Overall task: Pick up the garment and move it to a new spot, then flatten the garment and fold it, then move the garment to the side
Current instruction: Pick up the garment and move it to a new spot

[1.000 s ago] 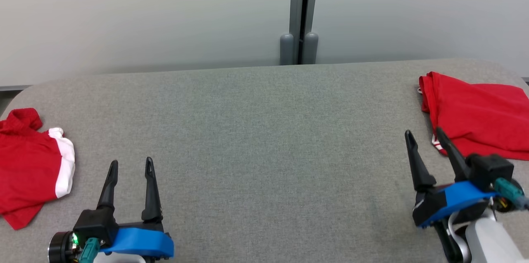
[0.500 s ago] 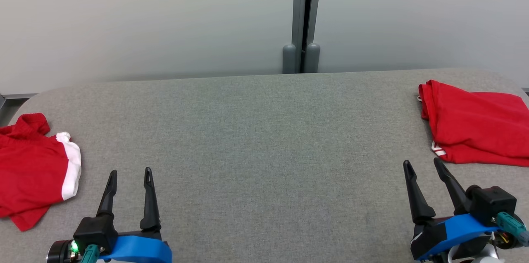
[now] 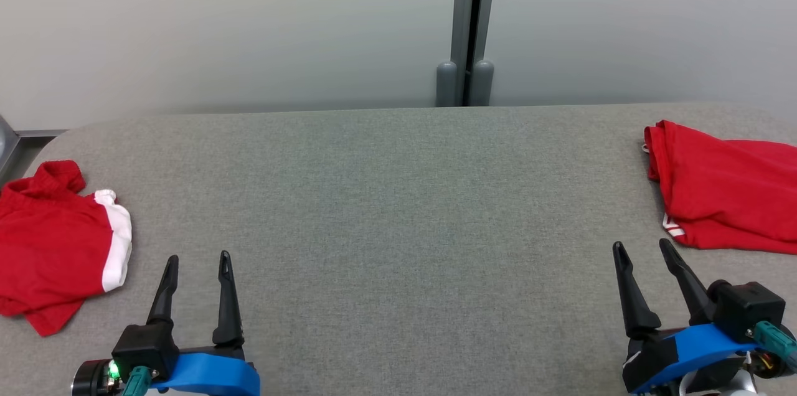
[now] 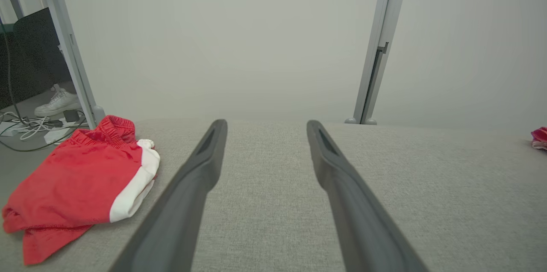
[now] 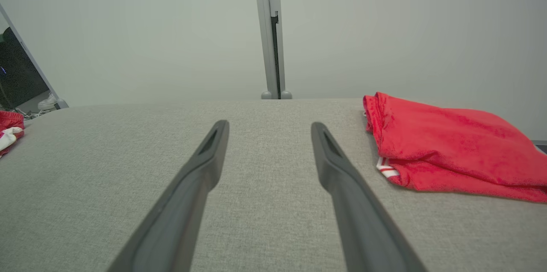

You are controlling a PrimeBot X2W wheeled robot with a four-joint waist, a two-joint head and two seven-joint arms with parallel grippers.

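Observation:
A crumpled red garment with a white band (image 3: 56, 246) lies at the table's left end, also in the left wrist view (image 4: 81, 182). My left gripper (image 3: 198, 256) stands open and empty to its right, well above the grey table (image 3: 398, 209); the fingers (image 4: 201, 165) frame bare cloth. A folded red garment (image 3: 728, 190) rests at the right end, seen closer in the right wrist view (image 5: 448, 148). My right gripper (image 3: 641, 244) is open and empty, just short of that garment's near left corner, its fingers (image 5: 337, 169) apart.
A grey wall with a vertical post (image 3: 473, 22) runs behind the table. Beyond the table's left end stand a metal frame leg (image 4: 68, 45), floor cables (image 4: 25, 126) and a person's white shoe (image 4: 57, 103).
The head camera has shifted, so the whole scene sits slightly lower and to the right. My right gripper has drawn back toward the near edge, away from the folded garment. Both grippers stayed open.

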